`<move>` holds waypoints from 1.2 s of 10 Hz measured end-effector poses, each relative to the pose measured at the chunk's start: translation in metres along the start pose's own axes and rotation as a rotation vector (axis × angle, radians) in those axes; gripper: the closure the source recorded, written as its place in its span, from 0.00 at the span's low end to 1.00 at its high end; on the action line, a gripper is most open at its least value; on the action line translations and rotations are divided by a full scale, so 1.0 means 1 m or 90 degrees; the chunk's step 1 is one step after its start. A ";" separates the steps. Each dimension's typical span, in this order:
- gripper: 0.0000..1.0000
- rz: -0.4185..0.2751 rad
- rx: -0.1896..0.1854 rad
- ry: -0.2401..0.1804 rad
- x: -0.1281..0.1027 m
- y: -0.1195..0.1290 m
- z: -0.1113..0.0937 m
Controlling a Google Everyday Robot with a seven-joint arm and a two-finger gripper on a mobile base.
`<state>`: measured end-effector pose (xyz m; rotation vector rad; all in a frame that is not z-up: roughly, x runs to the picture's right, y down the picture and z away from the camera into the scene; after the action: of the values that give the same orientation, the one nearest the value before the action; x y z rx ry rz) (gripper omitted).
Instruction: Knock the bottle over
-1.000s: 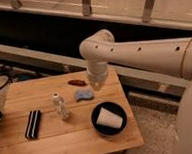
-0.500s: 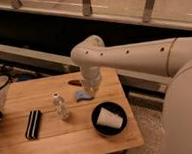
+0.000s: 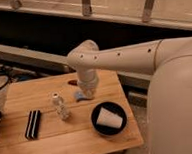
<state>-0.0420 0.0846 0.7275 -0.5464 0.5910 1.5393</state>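
The bottle (image 3: 60,106) is small, slim and clear with a white cap. It stands upright near the middle of the wooden table (image 3: 69,141). My gripper (image 3: 85,94) hangs from the white arm, low over the table, a short way to the right of the bottle and apart from it. The arm's wrist covers most of the gripper.
A black-and-white striped flat block (image 3: 33,124) lies left of the bottle. A black bowl (image 3: 99,127) holding a white cup (image 3: 108,119) sits at the right front. A blue object (image 3: 79,97) and a reddish object (image 3: 72,82) lie by the gripper. Cables lie at far left.
The arm has swung left and lowered, bringing the gripper closer to the bottle. The bottle still stands in the same place.
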 end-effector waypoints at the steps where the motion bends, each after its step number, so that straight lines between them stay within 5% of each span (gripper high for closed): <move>1: 1.00 -0.003 0.006 0.006 0.003 0.003 0.009; 7: 1.00 -0.033 0.021 0.030 0.006 0.022 0.041; 12: 1.00 -0.060 0.021 0.053 0.007 0.035 0.048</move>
<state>-0.0772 0.1203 0.7606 -0.6078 0.6451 1.4207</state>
